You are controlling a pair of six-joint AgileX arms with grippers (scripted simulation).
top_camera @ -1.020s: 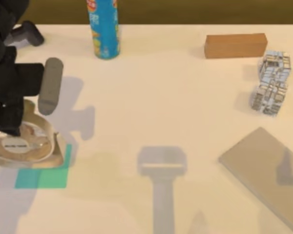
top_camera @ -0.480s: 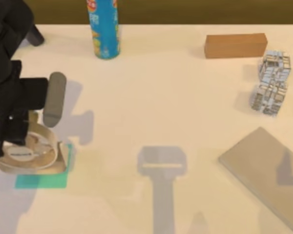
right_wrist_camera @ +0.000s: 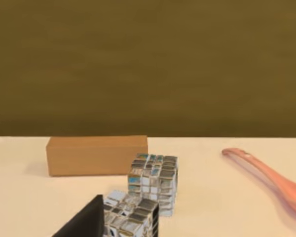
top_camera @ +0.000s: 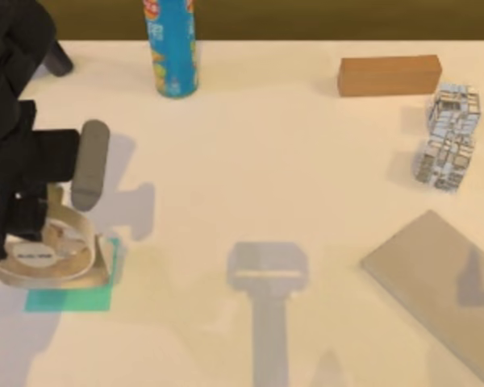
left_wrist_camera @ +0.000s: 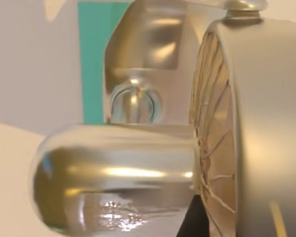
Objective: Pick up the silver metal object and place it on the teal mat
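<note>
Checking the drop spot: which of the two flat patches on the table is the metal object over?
The teal mat at the table's left; the silver metal object overlaps it. The grey-beige slab lies bare at right.

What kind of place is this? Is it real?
Probably not real: it looks like a computer-made test table for a robot. Unrelated things sit apart on it: a chips can, a wooden block, a mirrored cube stack.
</note>
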